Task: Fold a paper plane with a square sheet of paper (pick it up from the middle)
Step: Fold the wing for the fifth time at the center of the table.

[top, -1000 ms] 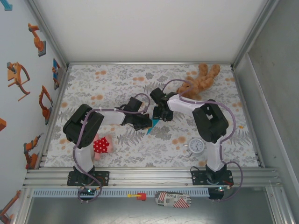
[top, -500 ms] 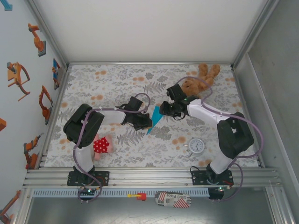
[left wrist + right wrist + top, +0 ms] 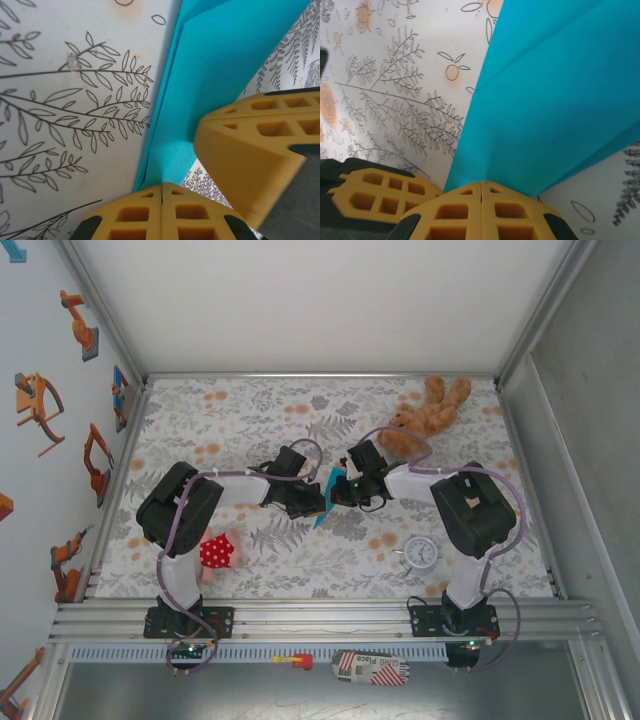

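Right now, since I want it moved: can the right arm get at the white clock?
Likely yes for reach: the clock lies uncovered near that arm's base. But the right end effector is shut on the blue paper, so not free.

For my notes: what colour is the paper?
The folded paper is plain turquoise-blue, clearest in the right wrist view.

Nothing can be read for certain. The small white clock, near and to the right, has dial figures too small to make out. The red-and-white striped packet at the near edge bears blurred dark lettering.
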Available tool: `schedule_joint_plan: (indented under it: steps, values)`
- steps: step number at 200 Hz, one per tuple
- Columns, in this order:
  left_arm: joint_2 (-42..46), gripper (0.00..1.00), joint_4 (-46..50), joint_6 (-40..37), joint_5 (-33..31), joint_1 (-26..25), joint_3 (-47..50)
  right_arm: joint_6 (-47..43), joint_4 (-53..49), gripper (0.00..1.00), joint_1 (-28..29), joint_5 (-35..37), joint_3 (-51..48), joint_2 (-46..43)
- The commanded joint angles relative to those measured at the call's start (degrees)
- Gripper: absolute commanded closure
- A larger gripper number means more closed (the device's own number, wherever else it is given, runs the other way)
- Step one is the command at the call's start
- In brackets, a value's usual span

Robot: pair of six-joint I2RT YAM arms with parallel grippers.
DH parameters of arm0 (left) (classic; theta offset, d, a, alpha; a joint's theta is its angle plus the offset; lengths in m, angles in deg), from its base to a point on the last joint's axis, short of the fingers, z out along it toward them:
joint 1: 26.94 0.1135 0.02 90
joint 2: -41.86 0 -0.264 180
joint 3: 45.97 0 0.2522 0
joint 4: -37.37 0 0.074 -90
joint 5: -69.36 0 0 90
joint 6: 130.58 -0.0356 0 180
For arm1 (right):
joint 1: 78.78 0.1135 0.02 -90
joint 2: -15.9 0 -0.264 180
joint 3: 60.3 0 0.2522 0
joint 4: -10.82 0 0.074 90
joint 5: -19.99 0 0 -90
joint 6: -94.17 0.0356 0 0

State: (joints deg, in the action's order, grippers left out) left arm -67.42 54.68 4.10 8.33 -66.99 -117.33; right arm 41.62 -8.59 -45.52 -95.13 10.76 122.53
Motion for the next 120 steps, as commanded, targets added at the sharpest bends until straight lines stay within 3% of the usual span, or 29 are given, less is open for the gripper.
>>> schedule_joint_plan:
  steps: [1,45,120]
  values:
    - [-3.48,1.00,9.61,-1.35,-5.06,-0.01,1.62,-0.54,1.43,1.00,0.23,-0.58,1.83,1.77]
    - [-3.75,1.00,10.72,-1.53,-5.78,0.02,2.13,-0.54,0.09,1.00,-0.34,2.31,2.03,3.73]
    - [-4.63,1.00,12.97,-2.23,-7.27,0.11,2.46,-2.42,-0.40,1.00,-6.00,0.49,7.07,8.01]
